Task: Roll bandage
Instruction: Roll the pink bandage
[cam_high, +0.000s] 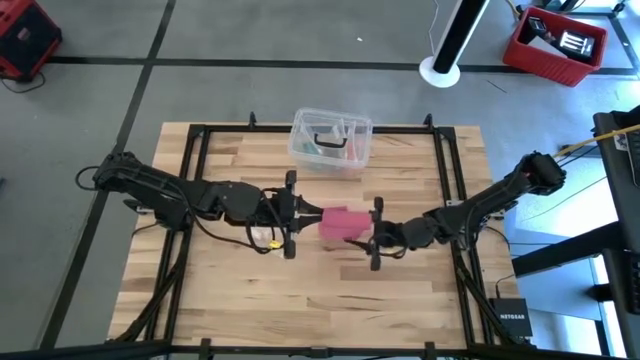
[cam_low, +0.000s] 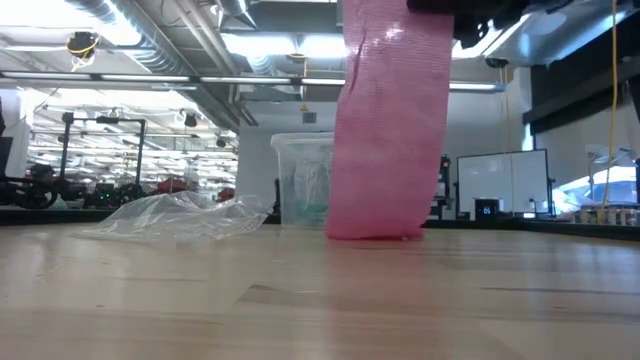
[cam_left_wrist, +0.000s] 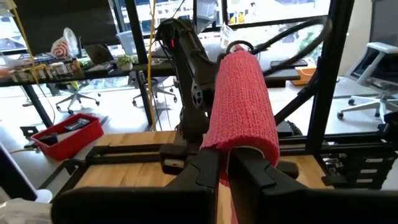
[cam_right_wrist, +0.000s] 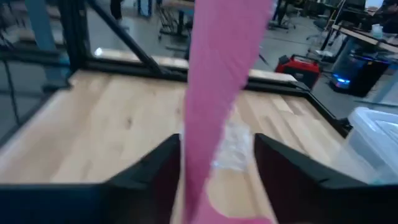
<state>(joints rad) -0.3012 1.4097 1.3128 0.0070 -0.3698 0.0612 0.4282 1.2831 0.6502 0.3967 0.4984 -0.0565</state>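
Landmark: clear plastic lidded box (cam_high: 332, 139) at the table's far edge; all places below are given from it.
Bandage: pinkish-red knitted fabric strip (cam_high: 343, 223), held up off the table on the near side of the box, about midway between the two arms. In the low view it hangs as a broad band (cam_low: 388, 130) with its lower end on or just above the wood.
Left gripper: (cam_high: 291, 214) nearer than the box and a little to its left, clenched on the bandage's end; the left wrist view shows the strip draped over and pinched between the dark fingers (cam_left_wrist: 258, 180).
Right gripper: (cam_high: 376, 234) nearer than the box and slightly to its right, fingers astride the hanging strip (cam_right_wrist: 214, 99). Whether they press on the fabric, cannot tell; gaps show on both sides of it in the right wrist view.
Step in hand: by my reading, the strip hangs from the left gripper while the right one closes in on it, ready for winding; no roll formed yet.
Next move: likely calls for the right gripper to get a firm hold low on the strip, then one end to be turned over on itself while the other arm keeps it taut.
Other things: crumpled clear plastic wrapper (cam_low: 175, 216) lies on the wooden table (cam_high: 230, 300), well nearer than the box, under the left gripper.
In the way: the wrapper sits near the hanging end and could snag; the box is well behind.
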